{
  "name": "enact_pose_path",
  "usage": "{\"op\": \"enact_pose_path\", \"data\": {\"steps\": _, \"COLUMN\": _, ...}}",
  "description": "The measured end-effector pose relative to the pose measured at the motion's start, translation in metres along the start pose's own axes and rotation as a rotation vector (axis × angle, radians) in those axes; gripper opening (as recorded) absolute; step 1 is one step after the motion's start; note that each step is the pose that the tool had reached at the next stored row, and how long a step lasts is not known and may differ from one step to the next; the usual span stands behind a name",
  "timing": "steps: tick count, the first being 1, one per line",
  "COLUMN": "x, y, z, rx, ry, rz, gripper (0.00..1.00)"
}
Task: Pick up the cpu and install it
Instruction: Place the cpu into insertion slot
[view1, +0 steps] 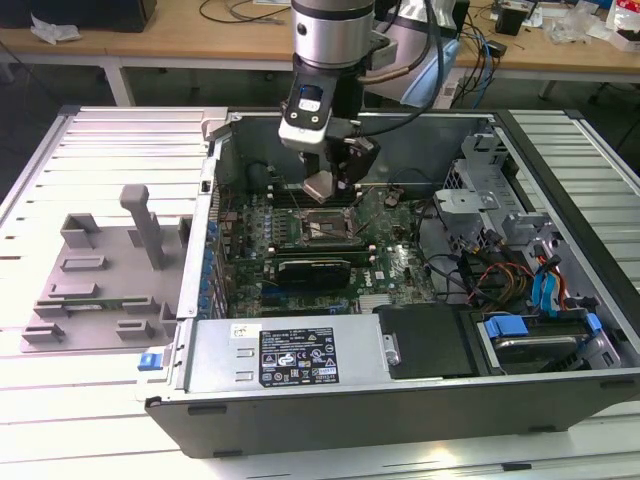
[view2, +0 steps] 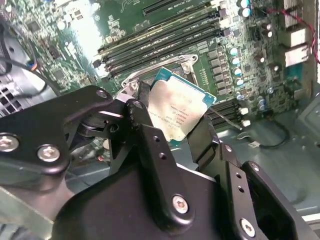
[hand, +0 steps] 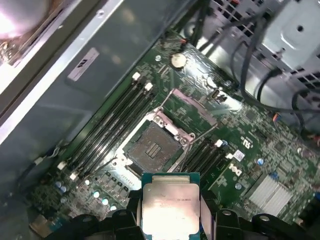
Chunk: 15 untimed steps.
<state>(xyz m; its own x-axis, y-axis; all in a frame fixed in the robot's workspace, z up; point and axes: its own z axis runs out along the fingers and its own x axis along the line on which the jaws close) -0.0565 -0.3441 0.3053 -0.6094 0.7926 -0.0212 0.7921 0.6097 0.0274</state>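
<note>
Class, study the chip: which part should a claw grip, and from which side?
Grip the chip by two opposite thin edges, coming from its flat metal top side. It is thin and square, so only the edges offer parallel faces; the claw holds it so, underside free for the socket.

One gripper (view2: 172, 116), one cpu (hand: 171, 202), one computer case (view1: 400, 420), one green motherboard (hand: 240, 125), one open socket (hand: 152, 147), one coin battery (hand: 178, 60), one finned heatsink (hand: 270, 192), one grey plastic tray (view1: 100, 290)

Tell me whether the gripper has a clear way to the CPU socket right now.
Probably yes: the gripper holds the cpu above the board, and the socket lies open with nothing over it.
</note>
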Motion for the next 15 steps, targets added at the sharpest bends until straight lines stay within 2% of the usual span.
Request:
{"op": "enact_pose_path", "data": {"steps": 4, "x": 0.0000, "y": 0.0000, "z": 0.0005, "rx": 0.0019, "ry": -0.0024, "rz": 0.090, "gripper": 0.55}}
{"op": "enact_pose_path", "data": {"steps": 5, "x": 0.0000, "y": 0.0000, "z": 0.0008, "rx": 0.0031, "ry": -0.0039, "rz": 0.145, "gripper": 0.55}}
{"op": "enact_pose_path", "data": {"steps": 9, "x": 0.0000, "y": 0.0000, "z": 0.0016, "rx": 0.0058, "ry": -0.0075, "rz": 0.274, "gripper": 0.55}}
{"op": "enact_pose_path", "data": {"steps": 13, "x": 0.0001, "y": -0.0001, "z": 0.0029, "rx": 0.0092, "ry": -0.0118, "rz": 0.431, "gripper": 0.55}}
{"op": "enact_pose_path", "data": {"steps": 15, "x": 0.0001, "y": -0.0001, "z": 0.0034, "rx": 0.0105, "ry": -0.0136, "rz": 0.494, "gripper": 0.55}}
